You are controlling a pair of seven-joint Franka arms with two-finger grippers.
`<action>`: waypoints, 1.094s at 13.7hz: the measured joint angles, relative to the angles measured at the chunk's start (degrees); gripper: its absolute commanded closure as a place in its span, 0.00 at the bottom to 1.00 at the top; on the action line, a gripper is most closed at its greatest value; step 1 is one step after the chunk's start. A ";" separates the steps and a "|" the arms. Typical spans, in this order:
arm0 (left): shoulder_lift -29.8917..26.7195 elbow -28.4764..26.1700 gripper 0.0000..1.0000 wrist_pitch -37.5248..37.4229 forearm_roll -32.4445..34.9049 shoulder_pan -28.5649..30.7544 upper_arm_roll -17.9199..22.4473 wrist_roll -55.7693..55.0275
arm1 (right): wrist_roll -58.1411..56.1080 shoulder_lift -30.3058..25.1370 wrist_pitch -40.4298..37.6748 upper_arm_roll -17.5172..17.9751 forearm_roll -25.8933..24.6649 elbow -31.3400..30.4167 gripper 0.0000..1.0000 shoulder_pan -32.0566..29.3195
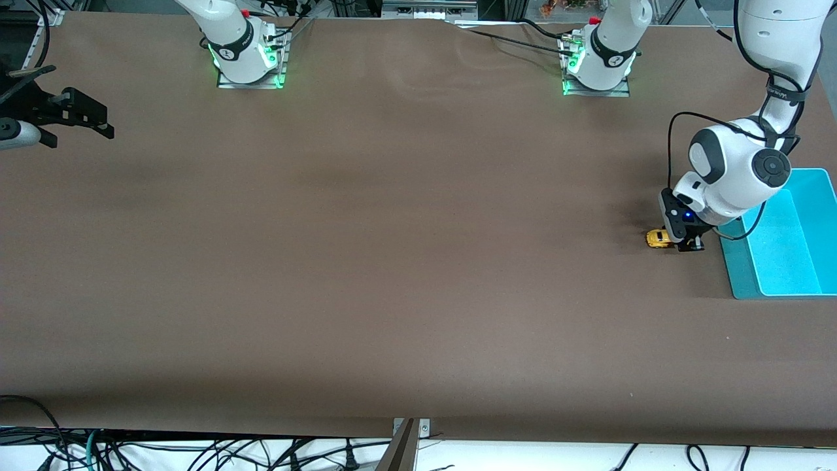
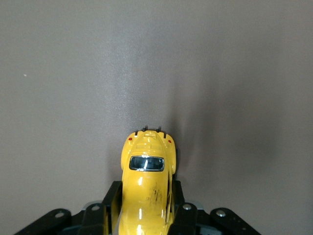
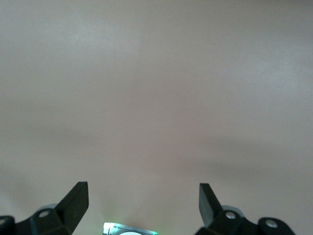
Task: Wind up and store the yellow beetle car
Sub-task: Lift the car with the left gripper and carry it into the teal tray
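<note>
Front view: a brown table [image 1: 405,261] carries the two arm bases along one edge, and the left arm reaches down toward its own end of the table, where the left gripper [image 1: 688,243] sits low at the surface. The yellow beetle car [image 1: 658,238] rests on the table, its body caught at one end by that gripper and the remainder projecting toward the right arm's end. Just beside gripper and car, at the table's edge, stands a turquoise bin [image 1: 739,271], apart from the car. Left wrist view: the car [image 2: 146,186] lies lengthwise between the black fingers [image 2: 111,203], which press against both of its flanks; its dark window and rounded roof face the camera, and dark scuff marks show on the paint. The right gripper [image 1: 78,121] waits above the table at the right arm's end, well apart from the car. Right wrist view: its two fingers [image 3: 76,200] stand wide apart over bare table, with nothing between them.
</note>
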 measured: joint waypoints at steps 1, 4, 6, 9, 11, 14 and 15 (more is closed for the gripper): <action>0.00 0.02 1.00 0.00 0.00 0.00 -0.01 0.00 | 0.00 0.04 0.00 0.00 0.00 0.00 0.00 0.00; -0.83 1.31 1.00 -2.03 0.00 0.00 -0.02 0.00 | 0.00 0.10 0.00 0.04 0.00 0.02 0.00 0.04; -2.82 4.98 1.00 -9.48 0.00 0.03 0.06 0.00 | 0.00 0.13 0.00 0.04 0.00 0.03 0.00 0.05; -5.78 13.80 1.00 -25.02 0.02 1.45 0.96 2.76 | 0.00 0.25 0.00 0.05 0.00 0.03 0.00 0.06; -6.18 17.39 1.00 -28.85 0.05 5.31 1.39 7.50 | 0.00 0.29 0.01 0.06 0.00 0.04 0.00 0.07; -5.48 17.71 1.00 -29.03 0.07 14.21 1.66 15.54 | 0.00 0.31 0.03 0.11 0.00 0.17 0.00 0.08; -4.95 17.79 1.00 -29.02 0.07 16.69 1.69 17.98 | 0.00 0.35 0.03 0.11 0.00 0.50 0.00 0.08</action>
